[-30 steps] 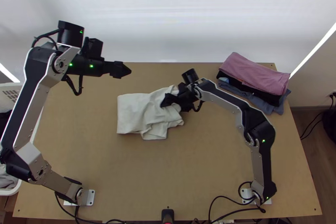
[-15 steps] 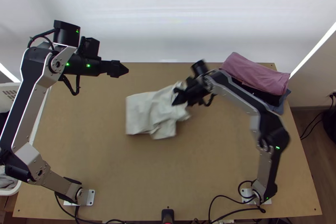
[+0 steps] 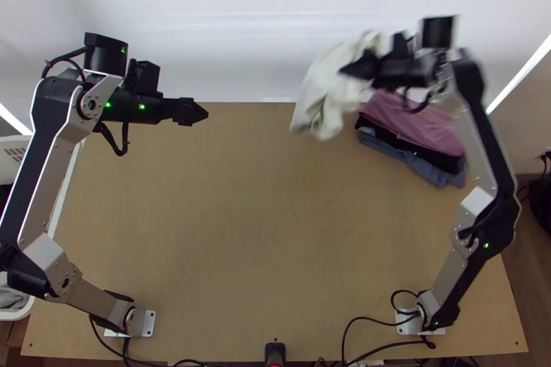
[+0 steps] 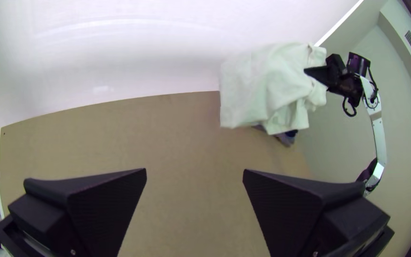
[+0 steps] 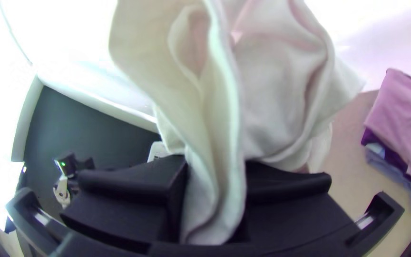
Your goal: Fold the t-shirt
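In the top view, two arms are set at one table (image 3: 241, 250). The left arm is stretched up the left side and bent at its wrist, with the left gripper (image 3: 200, 113) pointed inward. The right arm is raised and bowed outward, with the right gripper (image 3: 352, 69) pointed inward. By it one shirt (image 3: 327, 88) is held up, loosely bunched, beside one pile (image 3: 413, 119) in three colours: pink, black and blue. One basket (image 3: 21, 143) is placed at the left.

In the left wrist view, the left gripper's (image 4: 194, 171) two fingers are spread wide.

In the right wrist view, a narrow gathered strip of the shirt is pinched between the right gripper's (image 5: 215, 183) two fingers.
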Controlling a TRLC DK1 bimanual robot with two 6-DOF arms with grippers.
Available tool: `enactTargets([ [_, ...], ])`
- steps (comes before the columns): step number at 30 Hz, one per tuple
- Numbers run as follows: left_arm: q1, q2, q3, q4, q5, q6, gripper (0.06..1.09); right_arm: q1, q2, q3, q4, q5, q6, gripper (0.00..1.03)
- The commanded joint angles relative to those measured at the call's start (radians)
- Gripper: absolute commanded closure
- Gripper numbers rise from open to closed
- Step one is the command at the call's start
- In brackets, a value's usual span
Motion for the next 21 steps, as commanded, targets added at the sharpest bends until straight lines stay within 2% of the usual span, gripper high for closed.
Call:
enactTargets([
  [1,0.005,-0.028,-0.017,-0.004,0.002,0.010,0.10,-0.097,0.053,0.110,0.026,-0.048,0.049,1.00],
  [4,0.011,-0.029,-0.015,-0.003,0.002,0.012,0.10,-0.166,0.070,0.113,0.054,-0.081,0.068,1.00],
  [10,0.012,-0.028,-0.010,0.008,0.002,0.012,0.10,-0.267,0.130,0.104,0.052,-0.140,0.040,1.00],
  [16,0.008,-0.022,0.011,0.019,0.002,0.009,0.10,-0.334,0.193,0.078,0.037,-0.148,-0.024,1.00],
  [21,0.011,-0.022,0.016,0.020,0.002,0.006,0.10,-0.365,0.206,0.079,0.032,-0.165,-0.033,1.00],
])
